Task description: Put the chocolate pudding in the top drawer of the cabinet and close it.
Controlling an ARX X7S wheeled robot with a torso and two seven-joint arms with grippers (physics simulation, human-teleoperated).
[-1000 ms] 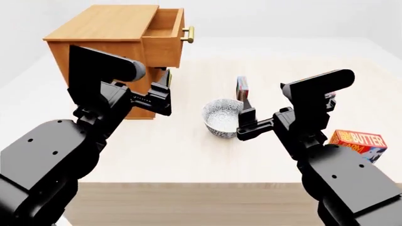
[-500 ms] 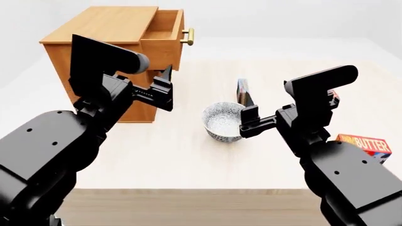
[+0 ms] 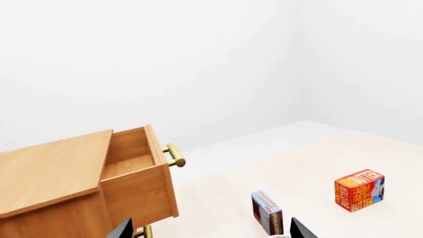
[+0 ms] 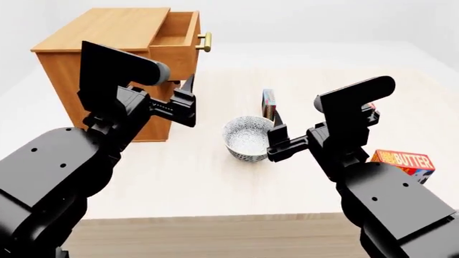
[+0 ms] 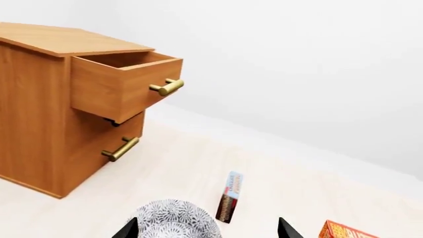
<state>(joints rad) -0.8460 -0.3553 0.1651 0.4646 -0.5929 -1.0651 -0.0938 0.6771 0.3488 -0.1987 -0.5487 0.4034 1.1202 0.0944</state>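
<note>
Pale wooden bench (image 4: 215, 183) carrying everything. At its far left, the orange-brown cabinet (image 4: 79, 59), with the top drawer (image 4: 176, 45) pulled out, brass bar handle (image 4: 206, 41) facing right; lower drawer (image 5: 109, 136) pushed in. Near mid-bench, a speckled white bowl (image 4: 244, 141). Just behind the bowl, the chocolate pudding (image 4: 269, 103) standing on edge, apart from the cabinet. Orange-red butter box (image 4: 405, 161) at the right edge, a second butter box (image 3: 359, 191) farther back. Left gripper (image 4: 188, 105) raised before the cabinet, fingers spread wide, holding nothing. Right gripper (image 4: 276, 141) by the bowl's rim, also spread wide and unladen.
</note>
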